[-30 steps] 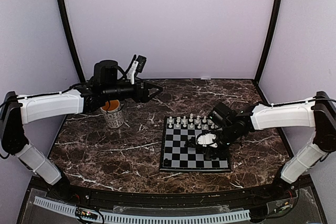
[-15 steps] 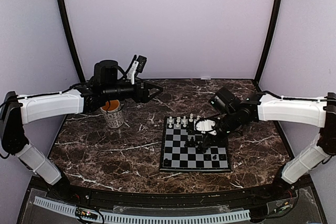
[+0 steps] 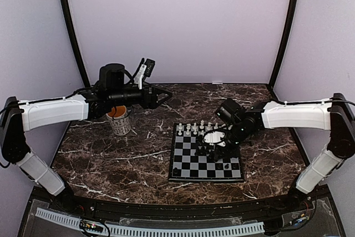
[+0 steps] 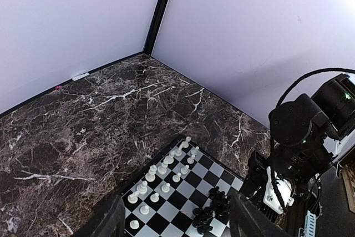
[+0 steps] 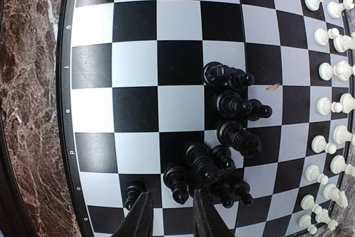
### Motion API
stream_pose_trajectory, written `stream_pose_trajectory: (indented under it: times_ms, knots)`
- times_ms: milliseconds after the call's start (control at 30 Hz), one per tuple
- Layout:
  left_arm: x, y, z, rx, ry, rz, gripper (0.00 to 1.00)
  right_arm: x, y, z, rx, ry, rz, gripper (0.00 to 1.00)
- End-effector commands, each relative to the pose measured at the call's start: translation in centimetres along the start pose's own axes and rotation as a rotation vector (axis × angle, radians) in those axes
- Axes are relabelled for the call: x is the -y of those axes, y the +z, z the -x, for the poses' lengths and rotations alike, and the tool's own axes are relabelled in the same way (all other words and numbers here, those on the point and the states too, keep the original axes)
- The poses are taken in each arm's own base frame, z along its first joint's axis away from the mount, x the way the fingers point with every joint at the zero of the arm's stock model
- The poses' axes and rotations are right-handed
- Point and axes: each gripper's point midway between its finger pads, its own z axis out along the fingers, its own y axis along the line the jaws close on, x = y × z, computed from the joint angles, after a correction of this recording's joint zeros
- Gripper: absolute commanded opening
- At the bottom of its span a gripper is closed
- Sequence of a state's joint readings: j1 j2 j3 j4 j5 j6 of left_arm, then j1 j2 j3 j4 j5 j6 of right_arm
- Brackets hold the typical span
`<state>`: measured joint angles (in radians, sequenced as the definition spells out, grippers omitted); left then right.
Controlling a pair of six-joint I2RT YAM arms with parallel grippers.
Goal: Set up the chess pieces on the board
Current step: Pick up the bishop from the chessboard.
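The board (image 3: 186,162) is laid right of centre. Black pieces (image 5: 237,137) are clustered on it under the right gripper (image 5: 172,202), narrowly parted, empty; white pieces (image 3: 194,128) are lined along its far edge. Farther left, the left gripper (image 4: 176,206) is held wide, empty.

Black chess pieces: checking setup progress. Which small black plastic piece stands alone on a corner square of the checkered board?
The small black plastic piece on the checkered board's near-left corner; the other black pieces stand away from corners.

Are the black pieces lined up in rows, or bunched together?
Bunched: the black pieces stand crowded in the middle of the board, not in rows.
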<state>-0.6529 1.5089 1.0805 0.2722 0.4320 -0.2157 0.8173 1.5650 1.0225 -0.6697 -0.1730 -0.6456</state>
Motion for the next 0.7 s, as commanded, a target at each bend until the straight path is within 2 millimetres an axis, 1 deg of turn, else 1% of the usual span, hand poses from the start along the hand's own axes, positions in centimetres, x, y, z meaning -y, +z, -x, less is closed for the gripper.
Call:
stream_pose_trajectory:
  times_ms: [0, 167, 333, 400, 467, 667]
  knots:
    - [1.1, -0.4, 2.2, 0.049, 0.024, -0.035, 0.66, 0.9, 0.5, 0.1, 0.0, 0.016, -0.023, 0.27]
    - [1.1, -0.3, 2.1, 0.045, 0.022, -0.036, 0.66, 0.8, 0.8, 0.1, -0.002, 0.014, -0.014, 0.24]
    - [1.1, -0.3, 2.1, 0.046, 0.022, -0.038, 0.65, 0.7, 0.7, 0.3, 0.001, 0.011, -0.004, 0.13]
    - [1.1, -0.3, 2.1, 0.045, 0.023, -0.039, 0.65, 0.7, 0.4, 0.4, 0.005, 0.009, -0.004, 0.08]
    - [1.1, -0.2, 2.0, 0.043, 0.022, -0.041, 0.65, 0.8, 0.1, 0.7, 0.014, 0.008, -0.009, 0.06]
    - [1.1, -0.1, 2.0, 0.039, 0.022, -0.043, 0.65, 0.7, -1.9, 1.8, 0.044, 0.011, -0.005, 0.05]
